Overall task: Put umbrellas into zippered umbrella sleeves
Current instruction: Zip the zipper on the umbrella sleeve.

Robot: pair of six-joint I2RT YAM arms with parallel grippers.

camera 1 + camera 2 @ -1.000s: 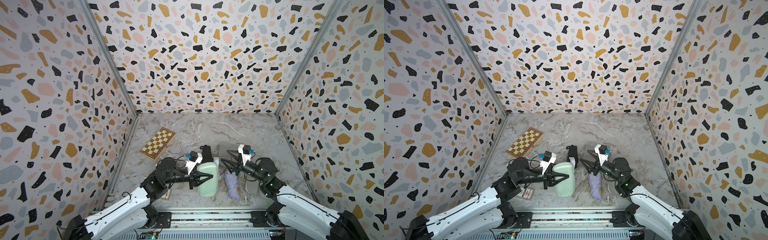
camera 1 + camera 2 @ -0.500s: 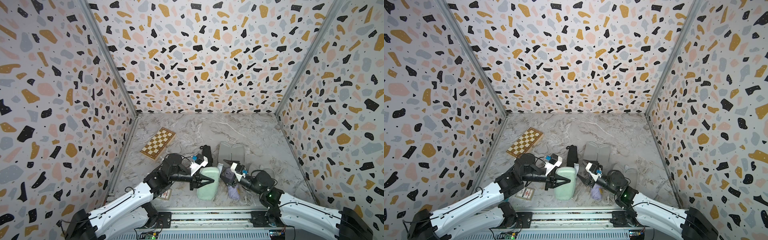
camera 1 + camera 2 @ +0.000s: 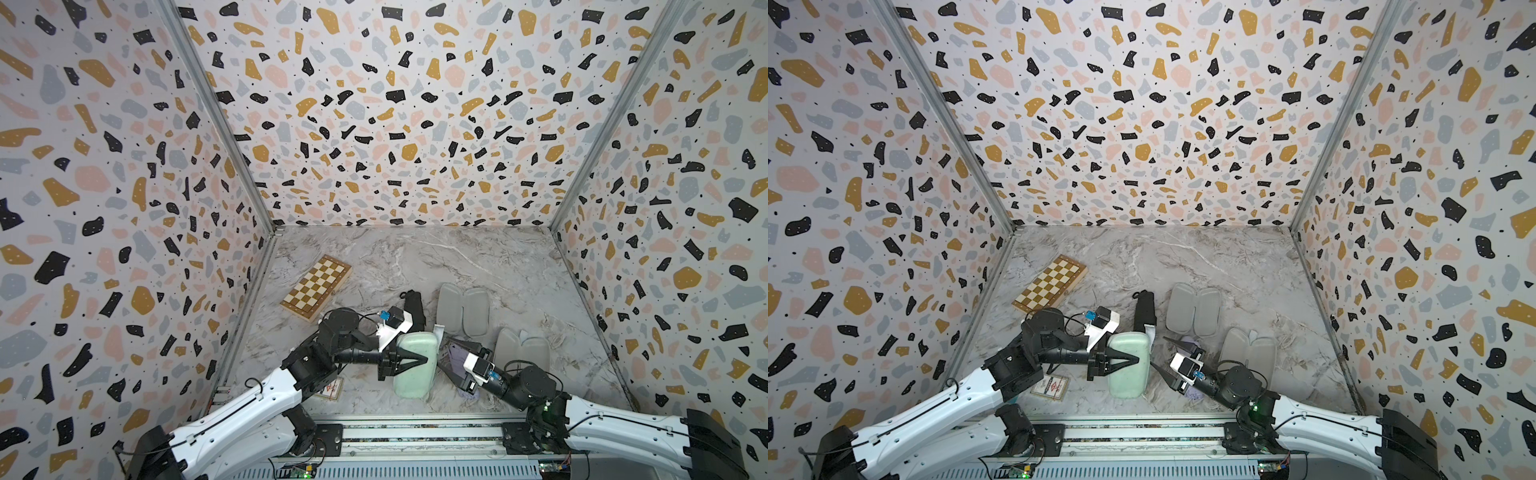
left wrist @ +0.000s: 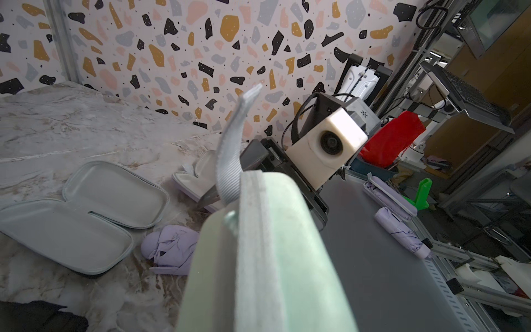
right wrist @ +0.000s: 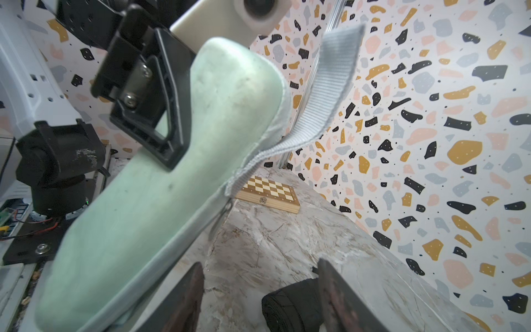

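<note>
At six o'clock on the marble table, mint green case lifted, clamped in left gripper; right gripper spread, empty, at its three o'clock. Probably best: pinch zip pull squarely, drag slowly along seam.

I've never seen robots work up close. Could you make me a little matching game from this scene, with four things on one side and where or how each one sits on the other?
Things
1. mint green case
2. black umbrella
3. lilac umbrella
4. chessboard box

Places or states
A. on the table, under the right gripper
B. clamped in the left gripper
C. lying closed, checkered side up
D. on the table, just behind the mint green case

Pairs: 1-B, 2-D, 3-A, 4-C
</note>
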